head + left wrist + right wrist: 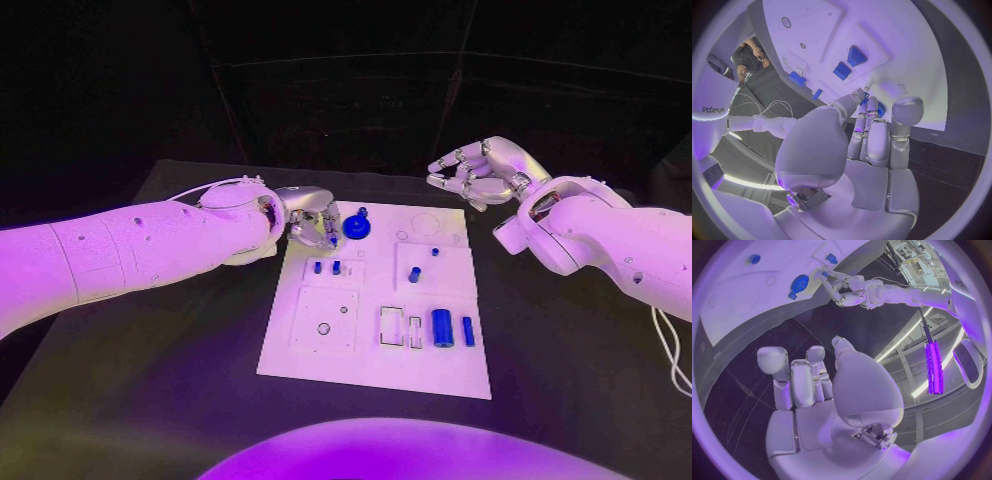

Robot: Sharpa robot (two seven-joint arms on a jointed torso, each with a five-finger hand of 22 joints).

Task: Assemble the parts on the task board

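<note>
Task board lay mid-counter, w/ blue gear at far edge. Left hand reached beside gear, fingertips near it; grip couldn't be told. Right hand hovered off board, curled, empty. Likely step: placing small blue peg; next calls for firm pinch.

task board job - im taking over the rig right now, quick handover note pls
Left hand: at the far left corner of the task board, fingers by the blue gear; whether it grips anything cannot be told.
Right hand: raised beyond the board's far right corner, fingers curled, holding nothing.
Parts: two small blue pegs stand left of centre, two more right of centre; a blue cylinder and a blue bar lie near the right edge.
Done: unclear. Left: the cylinder and bar at least look unplaced.
</note>
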